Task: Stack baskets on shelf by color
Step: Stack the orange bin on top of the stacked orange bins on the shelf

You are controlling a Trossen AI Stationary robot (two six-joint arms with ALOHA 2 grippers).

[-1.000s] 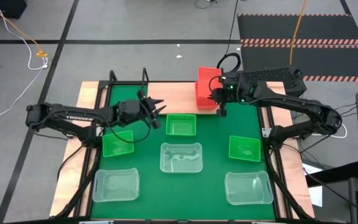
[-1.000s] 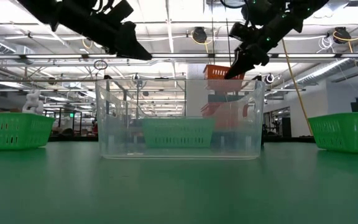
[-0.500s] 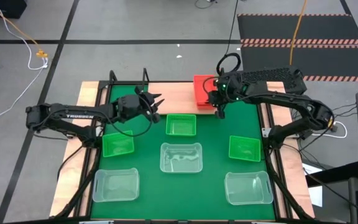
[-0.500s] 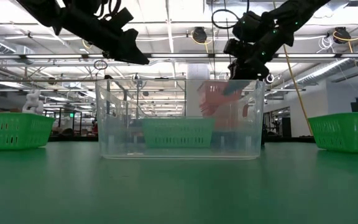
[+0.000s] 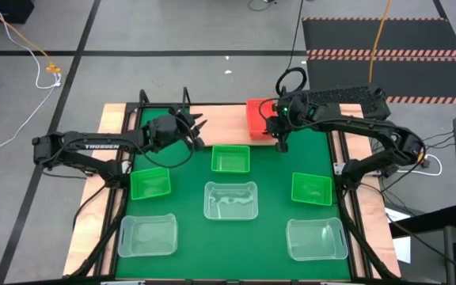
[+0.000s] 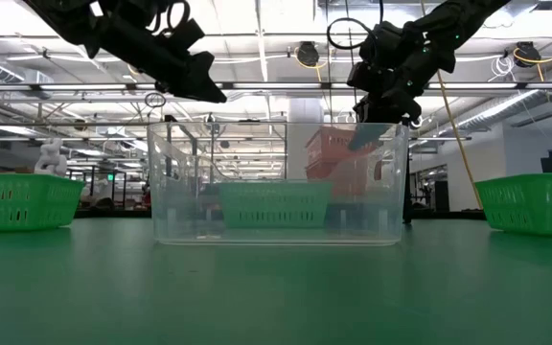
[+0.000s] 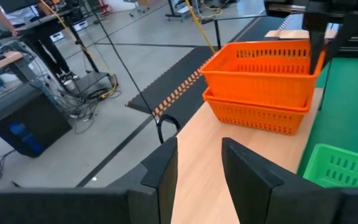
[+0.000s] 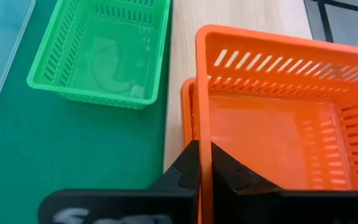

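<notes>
Fingers of the right gripper (image 8: 204, 163) are pinched shut on the near wall of the top red basket (image 8: 278, 124), which sits partly nested in the red stack (image 7: 260, 106) on the shelf (image 5: 220, 123). From the right wrist view the held basket sits slightly askew, its rim overhanging the rim of the one beneath on the side nearest the fingers. To finish this placement well, I would judge that the basket should be squared over the lower one before release, then lowered until the rims meet evenly, and only then should the fingers part and lift straight up so the thin wall is not dragged sideways.

Left gripper (image 5: 190, 127) hovers over the shelf, well apart from the red stack, its fingers (image 7: 161, 171) standing apart with nothing between them.

Beyond the right fingers, on the green mat (image 5: 271, 178), lie three green baskets: one (image 5: 230, 158) just beside the shelf edge, one (image 5: 150, 183) nearer the left arm, one (image 5: 311, 188) on the right arm's side. Three clear baskets (image 5: 230, 199) lie farther still from the shelf. The nearest green one looks the natural next pick, best set beside the red stack with room left for the clear ones.
</notes>
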